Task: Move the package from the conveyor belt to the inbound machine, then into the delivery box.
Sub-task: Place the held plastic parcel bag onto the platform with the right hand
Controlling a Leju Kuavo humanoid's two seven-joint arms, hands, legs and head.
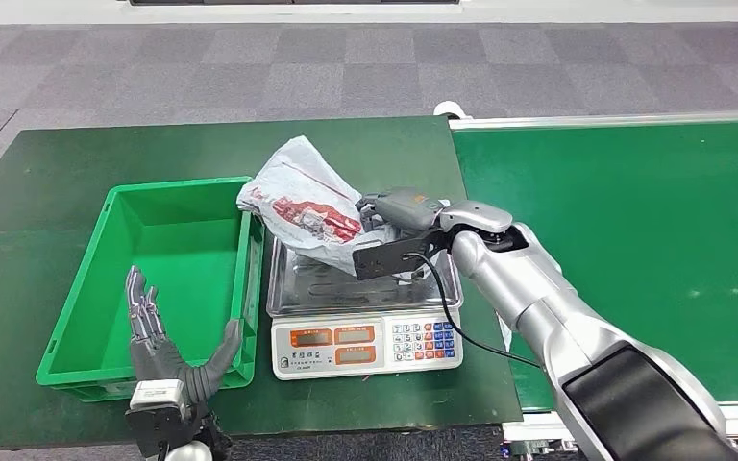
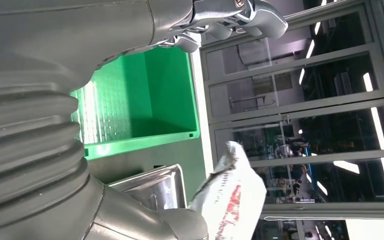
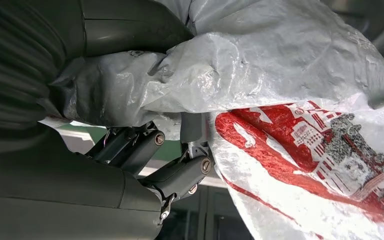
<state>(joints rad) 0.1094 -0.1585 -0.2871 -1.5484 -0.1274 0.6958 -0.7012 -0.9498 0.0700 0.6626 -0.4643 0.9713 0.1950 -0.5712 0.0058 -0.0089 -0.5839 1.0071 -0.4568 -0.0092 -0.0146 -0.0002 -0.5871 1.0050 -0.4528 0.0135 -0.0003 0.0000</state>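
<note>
Fingers (image 3: 180, 170) of right hand (image 1: 399, 216) clutch package (image 1: 300, 204) above scale (image 1: 365, 331); left hand (image 1: 159, 351) spread.

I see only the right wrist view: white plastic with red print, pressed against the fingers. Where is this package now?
Observer: The right hand holds the package above the scale, near its steel pan.
Operator: Is it already lying on the pan?
Observer: I cannot tell for certain; its far end is lifted and leans over the rim of the green box.
Operator: And the left hand?
Observer: The left hand is open at the box's near wall, touching nothing.
Operator: Is something in the box?
Observer: Its floor looks bare.
</note>
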